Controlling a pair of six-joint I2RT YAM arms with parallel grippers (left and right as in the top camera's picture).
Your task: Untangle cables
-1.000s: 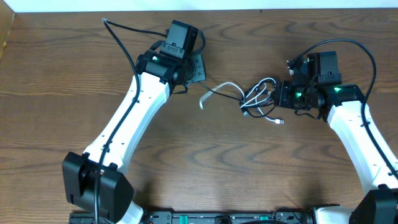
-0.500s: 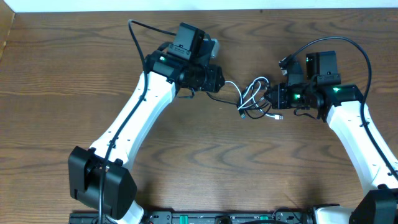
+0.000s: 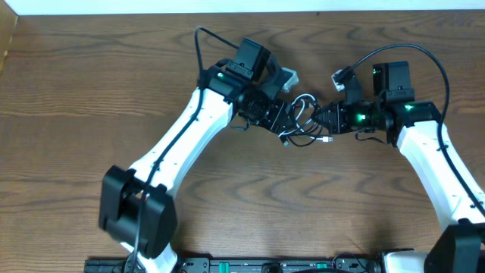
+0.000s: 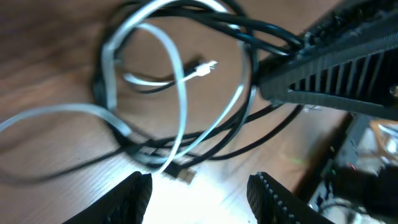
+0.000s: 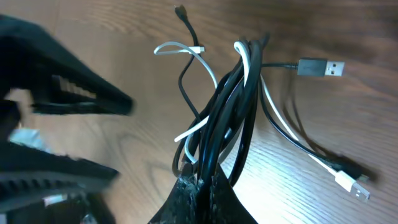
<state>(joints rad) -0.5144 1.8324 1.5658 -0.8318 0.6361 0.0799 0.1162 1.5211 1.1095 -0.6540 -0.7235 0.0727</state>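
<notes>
The cables, one white and one black, hang in a tangled bunch above the middle of the table. My right gripper is shut on the bunch from the right. In the right wrist view the black cord and the white cord run up out of the closed right gripper. My left gripper hovers at the bunch's left side. In the left wrist view the left gripper stands open over the white loop and black loops, with nothing between its fingers.
A black plug and a white plug dangle loose above the wooden table. Thick arm wires arch above both wrists. A pale wall strip borders the far edge.
The left arm has swung right, up to the tangle, and its gripper has opened. The right gripper has shifted slightly left, still holding the bunch.
</notes>
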